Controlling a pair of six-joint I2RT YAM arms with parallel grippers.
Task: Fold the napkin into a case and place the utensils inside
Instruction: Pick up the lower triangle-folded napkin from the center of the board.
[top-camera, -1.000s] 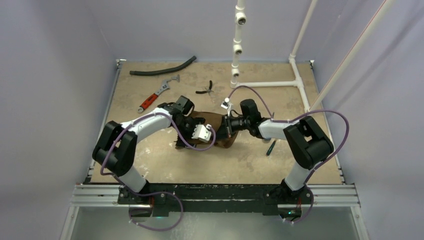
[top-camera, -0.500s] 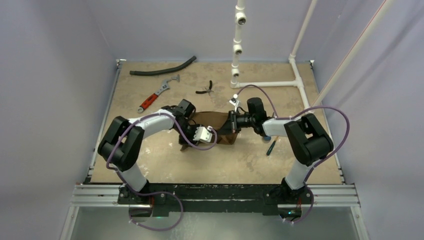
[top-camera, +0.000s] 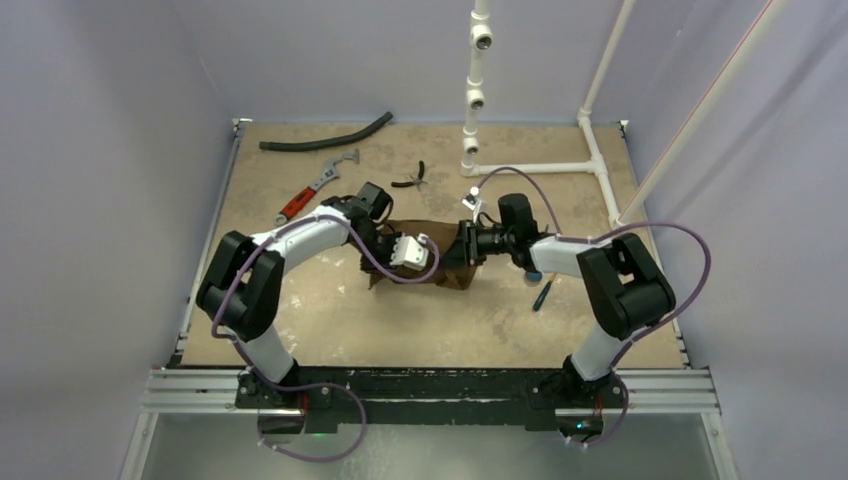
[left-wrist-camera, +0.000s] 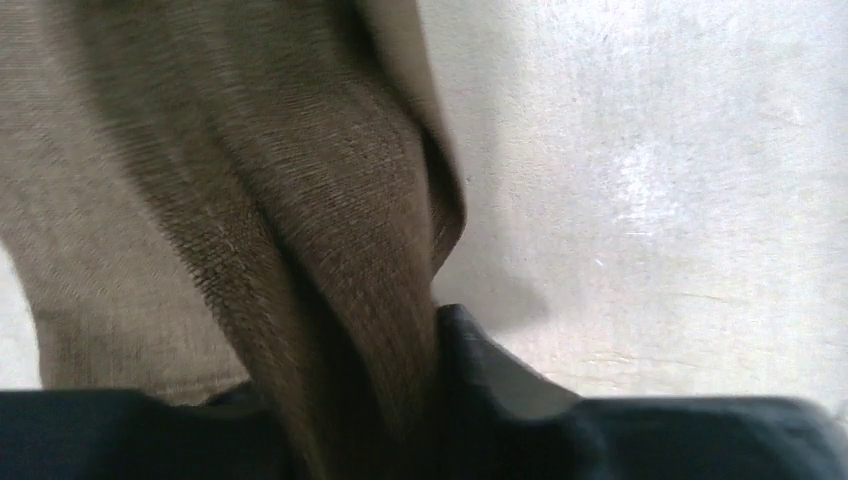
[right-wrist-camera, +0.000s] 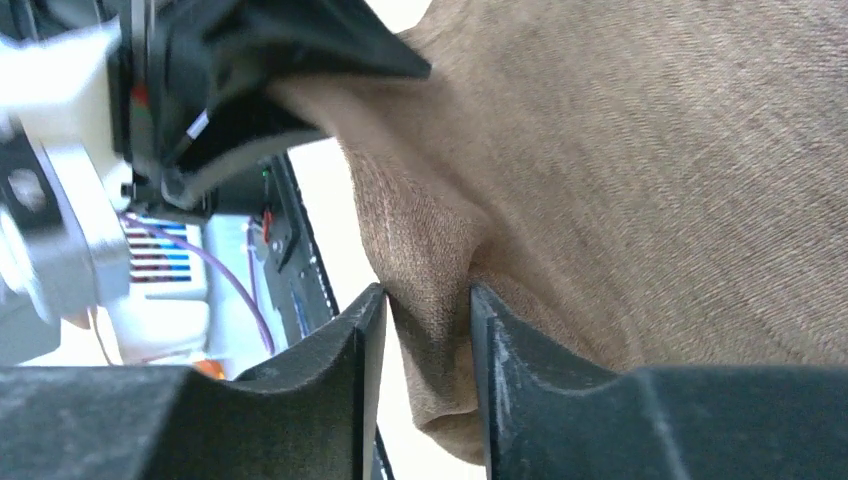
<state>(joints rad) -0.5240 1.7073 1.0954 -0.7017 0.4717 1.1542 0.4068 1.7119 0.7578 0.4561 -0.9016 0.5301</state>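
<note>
**Overhead and wrist views, folding stage.** One table (top-camera: 300, 320) carries one napkin (top-camera: 448, 265), dark brown, lying near the middle between the two arms. Also on the table are one black hose (top-camera: 325, 138), one red-handled wrench (top-camera: 315, 188), one pair of small pliers (top-camera: 410, 180) and one white pipe frame (top-camera: 540, 167).

Only one utensil (top-camera: 540, 295) can be counted with certainty. It is dark and slim and lies on the table beside the right arm, well apart from the napkin.

The left pincer (left-wrist-camera: 350, 440) is opening around a gathered fold at the napkin's left side. In the right pincer (right-wrist-camera: 428, 330) the fingers stand slightly parted, with a fold of the napkin's right edge between them touching both. Whether that fold is pressed cannot be told.

Compared with a second ago:
- The left pincer, then wide, is now only partly open and has moved toward the far side.
- The right pincer, then tightly closed, has loosened and drawn a little to the right.
- The napkin is still bunched between the two pincers.
</note>
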